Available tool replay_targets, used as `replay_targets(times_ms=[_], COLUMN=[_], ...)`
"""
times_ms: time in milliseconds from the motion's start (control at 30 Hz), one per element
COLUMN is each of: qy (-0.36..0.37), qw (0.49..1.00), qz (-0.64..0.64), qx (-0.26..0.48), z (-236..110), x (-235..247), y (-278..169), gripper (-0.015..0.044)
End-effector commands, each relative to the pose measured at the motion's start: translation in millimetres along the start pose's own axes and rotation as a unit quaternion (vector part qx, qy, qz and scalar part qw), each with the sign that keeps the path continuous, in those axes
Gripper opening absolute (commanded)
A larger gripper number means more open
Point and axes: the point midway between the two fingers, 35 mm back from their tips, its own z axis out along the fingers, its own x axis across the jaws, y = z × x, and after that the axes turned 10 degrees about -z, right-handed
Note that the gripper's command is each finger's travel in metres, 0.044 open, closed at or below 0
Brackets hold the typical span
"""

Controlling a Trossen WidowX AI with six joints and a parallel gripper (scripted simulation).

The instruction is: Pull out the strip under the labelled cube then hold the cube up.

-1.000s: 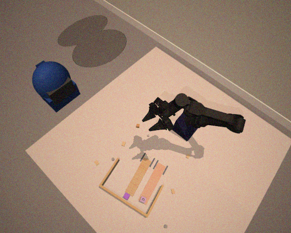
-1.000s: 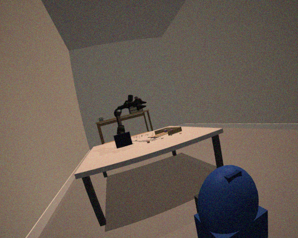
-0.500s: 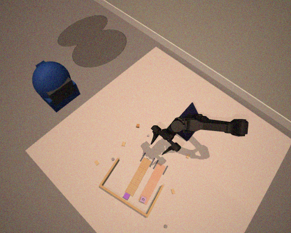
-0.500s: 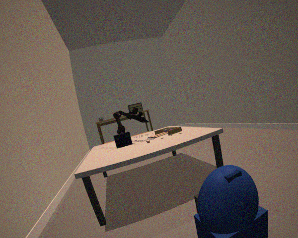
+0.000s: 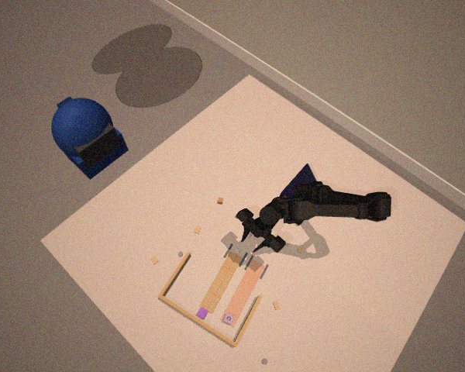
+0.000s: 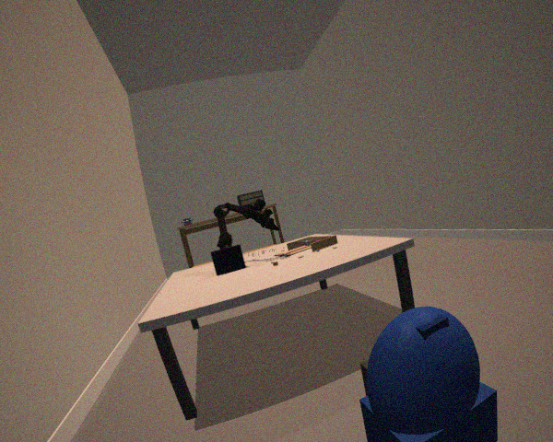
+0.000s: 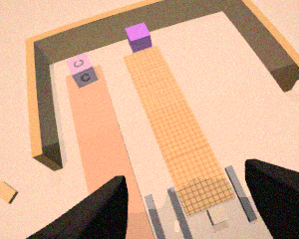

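The labelled cube (image 5: 228,318) (image 7: 84,74), pink with a ring mark, rests on the far end of the plain salmon strip (image 5: 240,290) (image 7: 101,135). A plain purple cube (image 5: 201,313) (image 7: 138,36) sits at the far end of the gridded tan strip (image 5: 221,282) (image 7: 169,126) beside it. Both strips lie partly inside a wooden U-shaped frame (image 5: 177,272) (image 7: 50,94), with grey bars (image 7: 179,215) at their near ends. My gripper (image 5: 252,242) (image 6: 272,223) (image 7: 185,177) hangs low over the near ends of the strips. In the wrist view it is centred over the gridded one. Its fingers are apart with nothing between them.
Small tan blocks (image 5: 220,200) (image 5: 197,229) (image 5: 154,260) (image 5: 276,305) and grey balls (image 5: 180,253) (image 5: 263,361) are scattered on the table. My dark blue base (image 5: 301,180) (image 6: 228,259) stands behind the arm. A blue domed object (image 5: 84,132) (image 6: 424,371) sits on the floor.
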Motion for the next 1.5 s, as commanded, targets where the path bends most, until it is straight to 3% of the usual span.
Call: replay_targets(times_ms=[0, 200, 333, 1467], qy=[0.016, 0.067, 0.106, 0.108], qw=[0.996, 0.961, 0.923, 0.921], qz=[-0.025, -0.078, -0.11, -0.112], qx=[0.082, 0.256, 0.352, 0.357], z=[25, 61, 72, 106], x=[10, 47, 74, 77], y=[1, -19, -34, -60], gripper=[0.0164, 0.0006, 0.0, 0.0])
